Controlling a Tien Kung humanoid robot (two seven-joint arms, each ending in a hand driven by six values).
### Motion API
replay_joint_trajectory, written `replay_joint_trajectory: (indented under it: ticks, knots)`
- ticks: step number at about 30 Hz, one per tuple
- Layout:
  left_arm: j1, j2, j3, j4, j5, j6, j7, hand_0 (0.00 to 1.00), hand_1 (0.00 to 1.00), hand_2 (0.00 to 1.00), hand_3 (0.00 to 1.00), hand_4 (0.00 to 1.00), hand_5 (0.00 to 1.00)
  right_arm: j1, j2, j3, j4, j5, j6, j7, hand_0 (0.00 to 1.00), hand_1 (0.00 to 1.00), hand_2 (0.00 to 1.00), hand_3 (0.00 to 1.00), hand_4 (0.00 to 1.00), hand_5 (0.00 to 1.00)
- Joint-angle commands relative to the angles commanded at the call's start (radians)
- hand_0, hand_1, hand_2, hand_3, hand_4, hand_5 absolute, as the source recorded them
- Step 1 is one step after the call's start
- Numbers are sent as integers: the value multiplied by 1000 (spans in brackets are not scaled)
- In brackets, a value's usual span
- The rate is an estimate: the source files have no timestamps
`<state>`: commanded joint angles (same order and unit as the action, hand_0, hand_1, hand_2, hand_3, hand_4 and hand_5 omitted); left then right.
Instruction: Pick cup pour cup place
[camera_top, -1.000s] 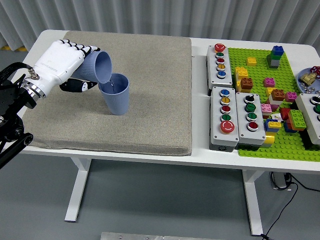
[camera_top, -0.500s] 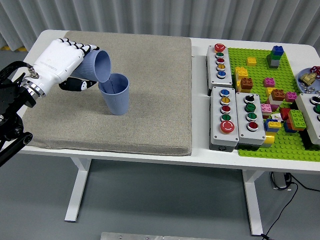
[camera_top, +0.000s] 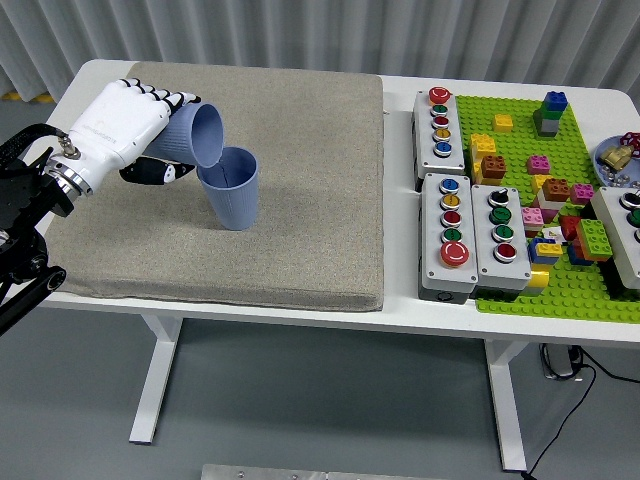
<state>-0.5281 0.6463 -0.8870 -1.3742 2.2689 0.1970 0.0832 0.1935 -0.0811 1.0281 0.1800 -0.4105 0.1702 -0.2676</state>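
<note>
I see my left hand (camera_top: 125, 125) grasping a tipped blue cup (camera_top: 192, 135), its mouth over the upright blue cup (camera_top: 231, 188) on the mat (camera_top: 300, 180).

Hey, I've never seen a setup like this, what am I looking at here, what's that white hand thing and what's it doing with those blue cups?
This is one picture from a camera mounted high on a humanoid robot, looking down over its white table. The white thing is the robot's left hand, five-fingered, on a black arm coming in from the left. The other arm is out of view.

The hand grips a blue cup, tipped on its side with its mouth over a second blue cup, as if pouring. That second cup stands upright on a beige mat.

To the right lie grey button boxes with coloured buttons and a green building-brick plate with loose toy bricks on it. They are not being touched.
</note>
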Motion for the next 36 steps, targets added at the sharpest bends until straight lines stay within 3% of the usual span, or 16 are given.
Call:
replay_joint_trajectory:
  ticks: [19, 26, 36]
  knots:
    - [-8, 2, 2, -6, 0, -11, 6, 625, 561, 656, 679, 584, 110, 3, 0, -1, 0, 0, -1, 0, 739, 696, 736, 602, 151, 195]
    - [-17, 13, 10, -41, 0, -12, 35, 630, 566, 654, 677, 580, 103, 4, -1, -3, 0, 3, -1, 0, 739, 696, 736, 602, 151, 195]
    - [-26, 18, 15, -30, 0, -10, 41, 633, 569, 654, 668, 577, 96, 5, -2, -2, 0, 3, -1, 1, 740, 696, 737, 602, 151, 195]
